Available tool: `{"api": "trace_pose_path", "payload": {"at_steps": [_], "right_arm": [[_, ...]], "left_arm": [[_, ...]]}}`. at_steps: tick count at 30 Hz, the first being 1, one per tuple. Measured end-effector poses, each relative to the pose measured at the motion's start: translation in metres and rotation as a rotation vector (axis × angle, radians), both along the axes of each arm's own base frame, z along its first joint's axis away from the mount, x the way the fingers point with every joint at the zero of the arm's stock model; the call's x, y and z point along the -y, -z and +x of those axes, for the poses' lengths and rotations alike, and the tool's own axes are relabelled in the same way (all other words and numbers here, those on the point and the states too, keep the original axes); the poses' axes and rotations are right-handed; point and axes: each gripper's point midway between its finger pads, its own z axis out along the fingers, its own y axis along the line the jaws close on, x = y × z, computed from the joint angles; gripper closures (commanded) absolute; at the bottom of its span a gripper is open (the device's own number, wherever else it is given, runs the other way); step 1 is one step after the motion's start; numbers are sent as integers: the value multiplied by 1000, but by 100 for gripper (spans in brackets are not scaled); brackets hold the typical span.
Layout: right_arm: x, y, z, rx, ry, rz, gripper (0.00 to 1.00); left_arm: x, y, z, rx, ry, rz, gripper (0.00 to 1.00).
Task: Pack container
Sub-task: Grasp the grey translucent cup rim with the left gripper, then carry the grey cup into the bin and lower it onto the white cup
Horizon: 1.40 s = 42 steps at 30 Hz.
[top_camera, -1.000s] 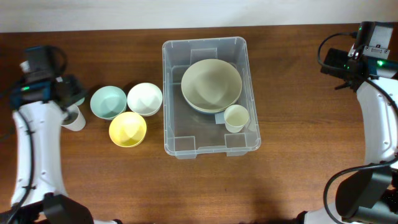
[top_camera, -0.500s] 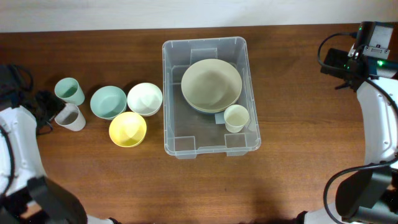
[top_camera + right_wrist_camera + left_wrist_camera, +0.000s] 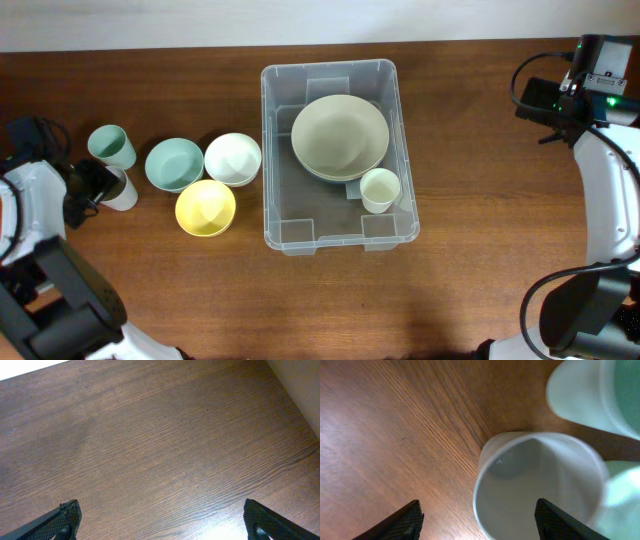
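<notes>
Left arm crooked low at the edge, left fingers (image 3: pixel 402 522) open at the white cup (image 3: pixel 122 192), green cup (image 3: pixel 110 147) just beside it: two cups. Then three small bowls (image 3: pixel 205 207). Middle of the desk (image 3: pixel 480 250), the container (image 3: pixel 330 68) holds one big bowl (image 3: pixel 340 137) and one pale cup (image 3: pixel 380 189). Right arm sits at the far corner, right fingers (image 3: pixel 62 520) wide open.

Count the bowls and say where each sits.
4. A large beige bowl inside the container, possibly hiding another beneath; teal bowl, white bowl and yellow bowl on the table left of it.
</notes>
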Motion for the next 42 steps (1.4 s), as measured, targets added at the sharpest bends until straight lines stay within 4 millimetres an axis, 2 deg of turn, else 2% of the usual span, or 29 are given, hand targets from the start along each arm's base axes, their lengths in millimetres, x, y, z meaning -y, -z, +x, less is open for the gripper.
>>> {"api": "trace_pose_path", "payload": {"at_steps": [4,6,7,12,17,21,23,25,27,30,31,34,36,38,41,42], "right_arm": [[0,0,0,0,0,0,1],[0,0,0,-1,0,0,1],[0,0,0,0,0,0,1],[0,0,0,0,0,0,1],[0,0,0,0,-1,0,1],[0,0,0,0,0,0,1],[0,0,0,0,0,0,1],[0,0,0,0,0,0,1],[0,0,0,0,0,0,1],[0,0,0,0,0,0,1],[0,0,0,0,0,0,1],[0,0,0,-1,0,0,1],[0,0,0,-1,0,0,1],[0,0,0,0,0,0,1],[0,0,0,-1,0,0,1],[0,0,0,-1,0,0,1]], "left_arm": [[0,25,0,-39,-10,-26,72],[1,30,-1,-50,-15,-36,96],[1,31,-1,-52,-12,-36,99],[-1,31,-4,-52,-24,-45,99],[2,21,-23,-103,-36,-50,100],[8,-11,-32,-73,-30,-26,100],[12,-35,-31,-23,-4,2,99],[27,-63,-23,55,65,27,99],[51,-89,-7,152,170,45,99],[111,-132,30,357,401,55,99],[141,-149,43,441,508,49,99],[217,-182,65,612,753,34,100],[276,-196,69,699,927,13,99],[328,-205,64,756,1080,-3,100],[405,-215,44,843,1316,-25,99],[423,-216,35,856,1376,-31,99]]}}
